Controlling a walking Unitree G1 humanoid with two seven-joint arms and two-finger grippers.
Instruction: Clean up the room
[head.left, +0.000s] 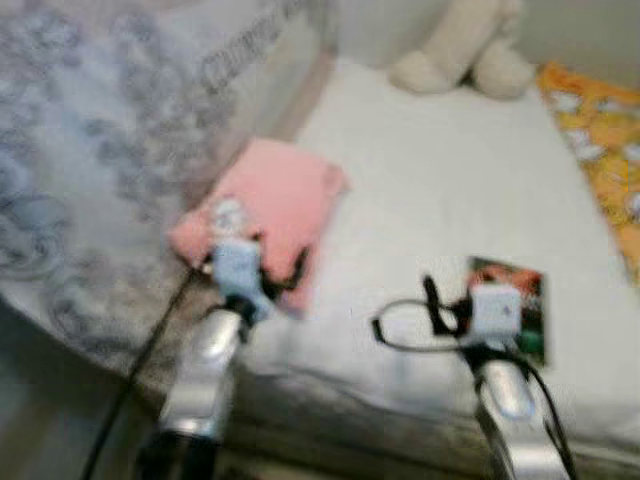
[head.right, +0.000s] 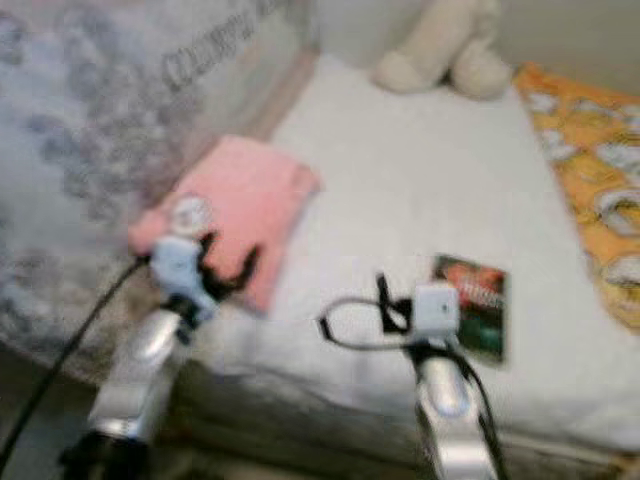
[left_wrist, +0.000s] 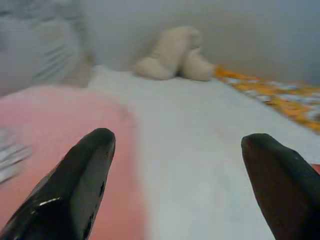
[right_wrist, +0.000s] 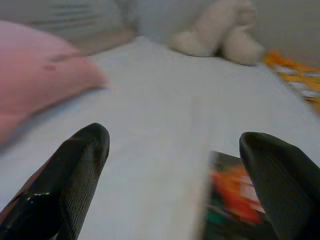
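With both grippers spread wide and empty over the bed (head.left: 420, 180), you have the left gripper (head.left: 262, 262) at the near edge of the pink pillow (head.left: 275, 200), while the booklet (head.left: 512, 300) lies just beyond the right gripper (head.left: 432, 305).

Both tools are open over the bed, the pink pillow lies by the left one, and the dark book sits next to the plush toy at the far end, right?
Not quite. The left tool and right tool are open, and the pink pillow is by the left one. But the dark book lies near the bed's front edge by the right tool, far from the plush toy, as the left eye view shows.
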